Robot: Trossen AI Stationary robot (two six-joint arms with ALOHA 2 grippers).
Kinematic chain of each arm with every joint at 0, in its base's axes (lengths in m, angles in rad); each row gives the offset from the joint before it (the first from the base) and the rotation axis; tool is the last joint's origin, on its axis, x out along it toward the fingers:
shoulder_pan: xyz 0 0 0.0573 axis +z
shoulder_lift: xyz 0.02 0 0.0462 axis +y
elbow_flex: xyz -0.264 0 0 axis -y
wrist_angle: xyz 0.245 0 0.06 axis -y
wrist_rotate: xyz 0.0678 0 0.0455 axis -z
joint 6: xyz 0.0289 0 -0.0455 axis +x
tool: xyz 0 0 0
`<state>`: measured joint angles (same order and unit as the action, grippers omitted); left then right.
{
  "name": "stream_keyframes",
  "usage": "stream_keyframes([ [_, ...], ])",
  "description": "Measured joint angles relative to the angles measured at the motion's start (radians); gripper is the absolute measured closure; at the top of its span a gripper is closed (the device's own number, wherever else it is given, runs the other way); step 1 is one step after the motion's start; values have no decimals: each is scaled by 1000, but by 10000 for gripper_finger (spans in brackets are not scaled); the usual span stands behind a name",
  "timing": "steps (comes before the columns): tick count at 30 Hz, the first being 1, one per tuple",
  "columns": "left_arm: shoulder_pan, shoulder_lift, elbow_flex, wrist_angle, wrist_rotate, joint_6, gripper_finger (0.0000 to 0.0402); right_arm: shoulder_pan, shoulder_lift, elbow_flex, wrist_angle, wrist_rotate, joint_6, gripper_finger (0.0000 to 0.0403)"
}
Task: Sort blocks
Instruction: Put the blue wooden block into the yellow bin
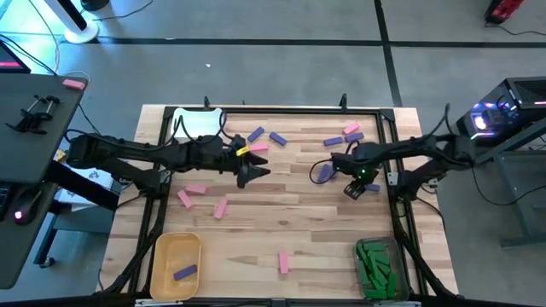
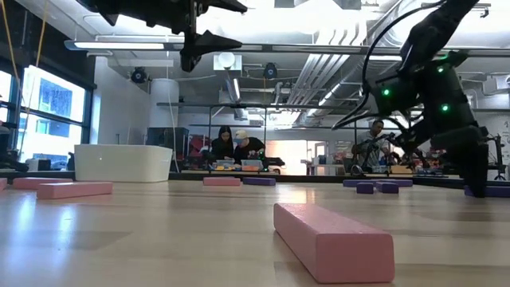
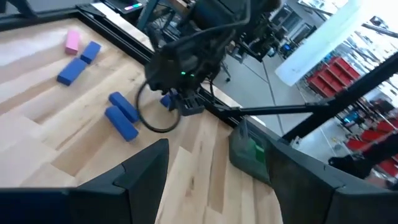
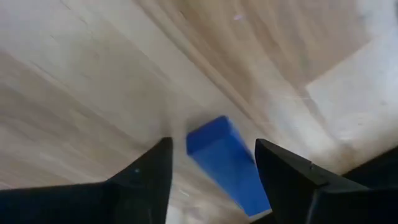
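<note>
Purple block [image 1: 185, 273] in yellow bin [image 1: 165, 248]

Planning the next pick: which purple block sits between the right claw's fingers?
The purple block at mid-table, directly beneath the open right claw. The other purple blocks lie farther back, and one is in the yellow bin.

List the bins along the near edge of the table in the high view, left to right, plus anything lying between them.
Yellow bin holding one purple block → lone pink block on the wood → clear bin filled with green blocks.
</note>
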<state>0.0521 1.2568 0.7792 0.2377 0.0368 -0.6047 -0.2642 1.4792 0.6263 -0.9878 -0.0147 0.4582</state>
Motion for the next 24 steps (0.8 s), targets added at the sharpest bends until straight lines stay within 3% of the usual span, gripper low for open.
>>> stream_keyframes([
  [6,0,-15,0,14,71,-12,153,-2,55,6,22,-83,26,229],
  [13,35,-194,1,127,108,36,153,0,13,50,-39,-72,34,381],
  [19,69,-378,1,112,94,102,153,1,-37,156,-80,-103,39,377],
  [24,72,-469,1,57,44,136,153,2,-45,302,-63,-101,57,398],
])
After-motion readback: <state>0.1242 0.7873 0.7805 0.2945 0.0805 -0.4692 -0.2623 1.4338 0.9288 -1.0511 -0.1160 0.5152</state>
